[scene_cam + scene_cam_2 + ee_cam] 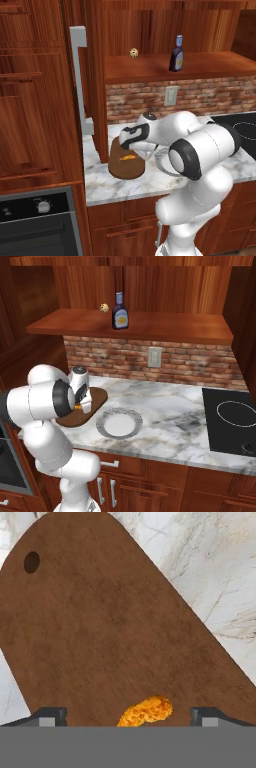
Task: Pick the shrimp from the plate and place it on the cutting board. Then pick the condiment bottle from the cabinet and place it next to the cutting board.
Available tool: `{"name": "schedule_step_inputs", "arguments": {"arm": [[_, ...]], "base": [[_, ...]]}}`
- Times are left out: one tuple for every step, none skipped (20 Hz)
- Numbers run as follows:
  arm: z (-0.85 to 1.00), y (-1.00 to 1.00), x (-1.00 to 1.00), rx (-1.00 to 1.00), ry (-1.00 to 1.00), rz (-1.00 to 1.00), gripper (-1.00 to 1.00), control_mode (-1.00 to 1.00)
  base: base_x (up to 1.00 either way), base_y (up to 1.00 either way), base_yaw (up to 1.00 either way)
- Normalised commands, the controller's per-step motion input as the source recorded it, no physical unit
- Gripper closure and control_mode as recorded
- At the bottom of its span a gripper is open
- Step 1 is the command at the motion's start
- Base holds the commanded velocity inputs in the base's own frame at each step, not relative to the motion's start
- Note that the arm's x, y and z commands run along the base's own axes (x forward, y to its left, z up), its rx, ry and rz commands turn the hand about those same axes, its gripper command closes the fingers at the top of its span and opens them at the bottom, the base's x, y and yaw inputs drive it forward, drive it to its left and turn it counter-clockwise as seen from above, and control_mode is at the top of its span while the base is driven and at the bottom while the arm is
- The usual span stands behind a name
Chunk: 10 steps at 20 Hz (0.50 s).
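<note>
Already, in the left base view, we see the shrimp [128, 157] lying on the cutting board [126, 165], with the gripper [131, 148] hovering just above it at its 12 o'clock. Up on the cabinet [165, 67] shelf the condiment bottle [176, 54] stands upright, with a small beige ball [133, 52] at its 9 o'clock.

From the right base view, the plate [119, 423] sits bare on the marble counter [170, 406], at 4 o'clock from the board, so we judge the first half of the task done. The bottle is untouched on the shelf, so fetching it and setting it beside the board is what we have left.

Through the hand view, we find the fingers [49, 717] spread wide apart, holding nothing, and the shrimp rests on the wood between them, touching neither.
</note>
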Motion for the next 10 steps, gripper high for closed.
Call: {"name": "schedule_step_inputs", "arguments": {"arm": [[0.13, -0.13, 0.00, 0.00, 0.00, 0.00, -1.00, -1.00], [0.11, -0.08, 0.00, 0.00, 0.00, 0.00, -1.00, -1.00], [0.11, -0.06, 0.00, 0.00, 0.00, 0.00, -1.00, -1.00], [0.12, -0.06, 0.00, 0.00, 0.00, 0.00, -1.00, -1.00], [0.14, -0.05, 0.00, 0.00, 0.00, 0.00, -1.00, -1.00], [0.17, -0.02, 0.00, 0.00, 0.00, 0.00, -1.00, -1.00], [0.18, -0.02, 0.00, 0.00, 0.00, 0.00, -1.00, -1.00], [0.16, -0.03, 0.00, 0.00, 0.00, 0.00, -1.00, -1.00], [0.16, -0.03, 0.00, 0.00, 0.00, 0.00, -1.00, -1.00], [0.16, -0.04, 0.00, 0.00, 0.00, 0.00, -1.00, -1.00]], "base": [[0.00, 0.00, 0.00], [0.00, 0.00, 0.00], [0.00, 0.00, 0.00], [0.00, 0.00, 0.00], [0.00, 0.00, 0.00], [0.00, 0.00, 0.00], [0.00, 0.00, 0.00], [0.00, 0.00, 0.00], [0.00, 0.00, 0.00], [0.00, 0.00, 0.00]]}}
